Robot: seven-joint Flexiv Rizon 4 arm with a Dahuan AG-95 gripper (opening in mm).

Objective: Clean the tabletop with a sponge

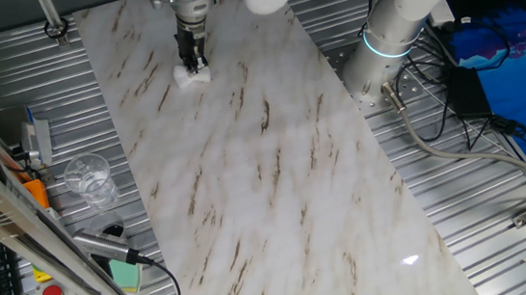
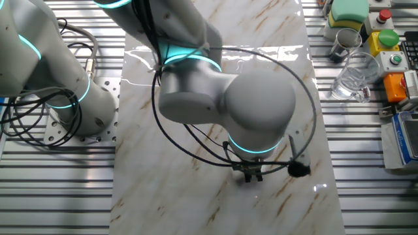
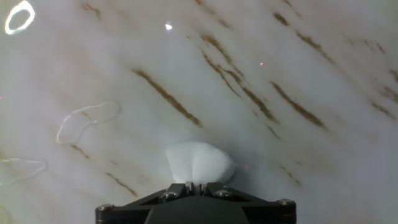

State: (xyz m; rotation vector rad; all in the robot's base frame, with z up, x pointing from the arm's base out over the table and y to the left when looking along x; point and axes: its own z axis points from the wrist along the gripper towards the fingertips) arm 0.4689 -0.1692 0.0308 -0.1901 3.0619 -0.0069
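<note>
Marble tabletop (image 1: 277, 197) fills our view; our gripper (image 1: 192, 62) has its jaws clamped on the sponge (image 1: 190, 76) near one end. We'd press evenly and sweep long overlapping strokes.

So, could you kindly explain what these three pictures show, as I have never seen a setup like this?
This is one of two grey robot arms with glowing blue rings, ending in a two-finger gripper. Two pictures come from fixed cameras on different sides of the table; the third comes from a camera on the hand, looking along the fingers. The arm works over a long glossy white marble-look tabletop with brown veins, which lies on ribbed grey metal. The gripper is shut on a small soft white sponge and presses it onto the slab near one end. Faint liquid outlines show on the marble nearby. Beside the slab stand a clear drinking glass and a green block.
</note>
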